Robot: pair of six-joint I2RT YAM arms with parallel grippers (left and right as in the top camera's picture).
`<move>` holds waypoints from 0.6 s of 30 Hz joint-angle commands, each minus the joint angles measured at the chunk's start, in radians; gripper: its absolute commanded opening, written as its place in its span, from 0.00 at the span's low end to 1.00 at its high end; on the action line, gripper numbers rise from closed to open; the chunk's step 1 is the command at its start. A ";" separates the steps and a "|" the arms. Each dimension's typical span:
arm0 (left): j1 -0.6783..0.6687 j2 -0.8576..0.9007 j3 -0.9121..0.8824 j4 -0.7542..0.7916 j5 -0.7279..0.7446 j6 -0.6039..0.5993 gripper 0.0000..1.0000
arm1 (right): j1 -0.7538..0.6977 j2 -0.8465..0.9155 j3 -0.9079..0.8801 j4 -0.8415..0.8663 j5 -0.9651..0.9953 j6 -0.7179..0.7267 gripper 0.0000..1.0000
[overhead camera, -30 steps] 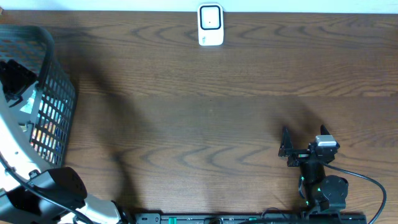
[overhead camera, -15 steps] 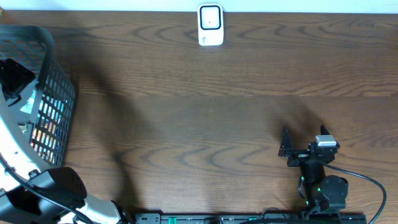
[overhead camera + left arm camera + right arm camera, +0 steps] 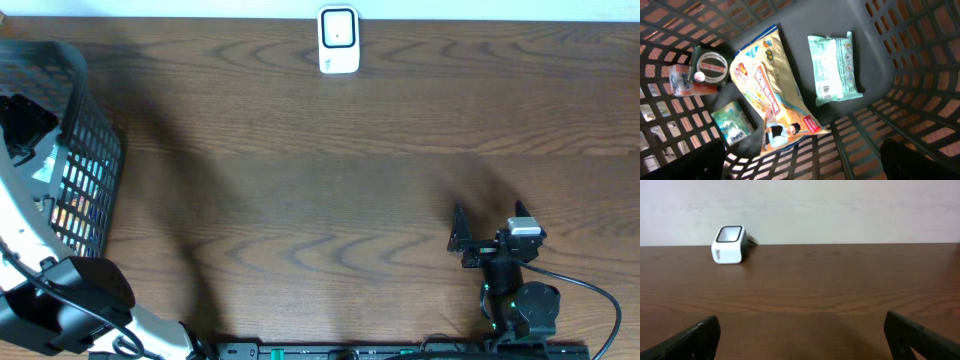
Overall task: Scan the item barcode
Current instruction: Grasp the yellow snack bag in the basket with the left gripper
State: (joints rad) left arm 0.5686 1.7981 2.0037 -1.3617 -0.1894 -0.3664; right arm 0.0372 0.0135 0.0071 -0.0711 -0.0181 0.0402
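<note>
Right gripper (image 3: 802,337) sits low over the wood table (image 3: 805,295) near its front edge, jaws spread fully, nothing between them. Left gripper (image 3: 802,162) hangs inside the dark mesh basket (image 3: 920,80) at the table's left end, jaws equally wide, gripping nothing and clear above the contents. On the basket floor, nearest the fingers: a small teal packet (image 3: 732,125), print too small to read. Beside it lies a long yellow snack bag (image 3: 775,95) set diagonally, red and blue lettering not legible. Past the bag's top corner is a round green tin (image 3: 712,65) whose lid reads "Zam-Buk", touching a small white-and-red pack (image 3: 684,82), text blurred. Apart on the other side is a pale green packet (image 3: 832,67), lying flat with a barcode label (image 3: 825,91) facing up at its lower end. Farthest off, the white scanner (image 3: 339,40) stands at the table's far edge, centre, well apart from both arms. Against one second ago: the left arm's black elbow housing has slid toward the left frame edge in the overhead view; right arm, basket and scanner unchanged
</note>
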 commanded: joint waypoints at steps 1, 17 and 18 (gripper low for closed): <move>0.030 0.005 -0.001 0.000 -0.006 -0.002 0.98 | 0.010 0.000 -0.002 -0.004 0.005 -0.011 0.99; 0.137 0.079 -0.002 0.001 -0.006 -0.002 0.98 | 0.010 0.000 -0.002 -0.004 0.005 -0.012 0.99; 0.146 0.092 -0.004 -0.006 -0.006 -0.002 0.98 | 0.010 0.000 -0.002 -0.004 0.005 -0.011 0.99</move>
State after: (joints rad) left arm 0.6827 1.8427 2.0037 -1.3502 -0.1894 -0.3664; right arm 0.0372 0.0132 0.0071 -0.0708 -0.0181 0.0402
